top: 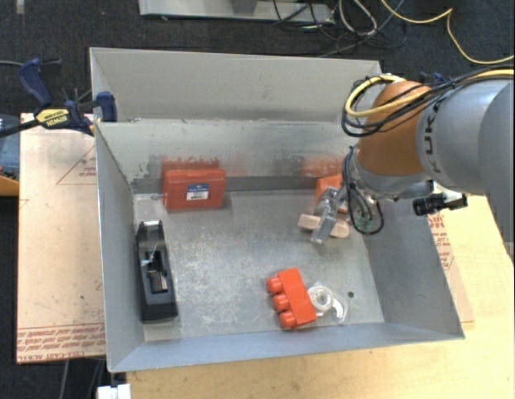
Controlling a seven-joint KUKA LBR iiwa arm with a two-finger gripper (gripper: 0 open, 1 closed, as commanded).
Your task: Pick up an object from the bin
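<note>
My pincer (pixel 326 223) is down low over a small tan block (pixel 308 222), which lies on the bin (pixel 241 90) floor directly beneath it. The block pokes out on the side away from the arm, and a pale pinkish bit shows on the arm side. I cannot tell from here whether the pincer is spread or pressed together, and that is my first worry: if it closes off-centre, I think the block could squirt sideways or tip instead of seating. An orange piece (pixel 328 184) sits just behind the pincer against the back wall, close enough that a small drift backwards might catch it as well, or wedge the pincer against it. The wrist cables hang just beside the block on the arm side, and I would not want them to drag it on the lift. The other things are well apart and should not interfere: an orange brick (pixel 291 298) with a clear ring (pixel 328 303) touching it toward the front, a red box (pixel 193 186) far off along the back wall, and a black dispenser (pixel 155 271) farthest away. The block looks light and flat, with blunt edges and a matt wood-like face. I cannot say whether the tan and pinkish parts are one thing or two.
</note>
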